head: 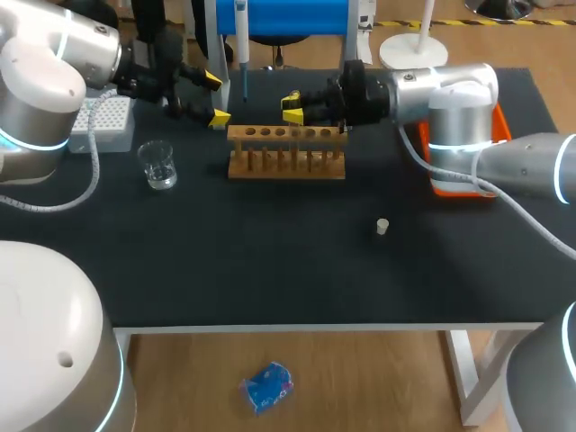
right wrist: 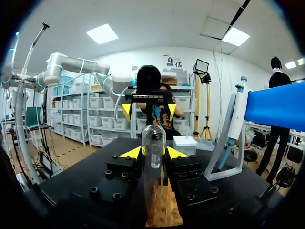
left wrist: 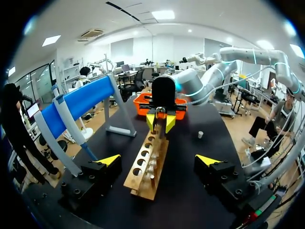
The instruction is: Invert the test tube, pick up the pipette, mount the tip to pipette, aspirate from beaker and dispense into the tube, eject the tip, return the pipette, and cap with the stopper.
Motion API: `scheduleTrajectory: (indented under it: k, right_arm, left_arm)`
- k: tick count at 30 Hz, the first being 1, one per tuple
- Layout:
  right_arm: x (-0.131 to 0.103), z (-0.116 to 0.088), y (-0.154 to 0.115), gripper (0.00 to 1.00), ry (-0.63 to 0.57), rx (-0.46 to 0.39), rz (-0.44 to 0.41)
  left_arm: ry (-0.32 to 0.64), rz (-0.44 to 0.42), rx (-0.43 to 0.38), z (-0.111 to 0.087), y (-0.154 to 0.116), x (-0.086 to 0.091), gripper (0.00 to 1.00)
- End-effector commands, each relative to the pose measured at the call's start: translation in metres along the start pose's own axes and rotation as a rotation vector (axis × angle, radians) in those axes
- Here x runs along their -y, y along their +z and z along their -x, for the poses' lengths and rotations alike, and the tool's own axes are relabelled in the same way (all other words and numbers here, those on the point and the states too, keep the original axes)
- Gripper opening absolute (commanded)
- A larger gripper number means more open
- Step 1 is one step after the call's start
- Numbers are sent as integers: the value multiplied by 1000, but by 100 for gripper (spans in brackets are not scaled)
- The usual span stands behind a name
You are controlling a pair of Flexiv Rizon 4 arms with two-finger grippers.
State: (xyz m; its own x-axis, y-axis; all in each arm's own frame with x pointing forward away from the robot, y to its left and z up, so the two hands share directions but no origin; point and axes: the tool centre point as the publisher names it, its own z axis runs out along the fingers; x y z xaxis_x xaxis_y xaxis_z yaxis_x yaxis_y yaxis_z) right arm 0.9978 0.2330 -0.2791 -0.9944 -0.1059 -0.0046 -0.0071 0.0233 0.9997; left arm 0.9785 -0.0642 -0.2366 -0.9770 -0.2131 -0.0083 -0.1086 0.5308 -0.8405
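Right wrist view: right gripper is closed on the tube, w/ both yellow tips pressing it from either side, near its upper end. Tube stands upright, rounded end up, over the middle of the rack. Can't tell if its lower end is clear of the hole. Left gripper hangs wide open at the rack's left end, nothing in it, near the pipette parked on its blue stand. Beaker sits just left of the rack. Stopper lies alone on the table, nearer the front edge and well apart from both grippers.

Judgement: step 1, inverting the tube, is in hand; nothing later looks begun. Next move prob. calls for a straight lift clear of the rack, then a wrist roll to bring the open end up, & reseating it in a hole w/o knocking the rack. Grip mustn't slip on the glass during the roll.
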Motion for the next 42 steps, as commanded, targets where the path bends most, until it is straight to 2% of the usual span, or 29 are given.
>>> scheduleTrajectory:
  k: [1, 2, 4, 5, 9, 42]
  right_arm:
    - [1, -2, -1, 27, -1, 9, 2]
    - [1, -3, -1, 25, -1, 12, 2]
    - [1, -3, -1, 9, -2, 17, 3]
    - [1, -3, -1, 5, -1, 18, 3]
    - [1, -3, -2, 0, -1, 20, 5]
    - [-18, -6, -7, 0, -26, 25, 8]
  left_arm:
    - [0, 1, -3, 1, 0, 0, 100]
    - [0, 1, -3, 1, 0, 0, 100]
    - [0, 1, -3, 1, 0, 0, 100]
    - [0, 1, -3, 1, 0, 0, 100]
    - [0, 1, -3, 1, 0, 0, 100]
    - [0, 1, -3, 1, 0, 0, 100]
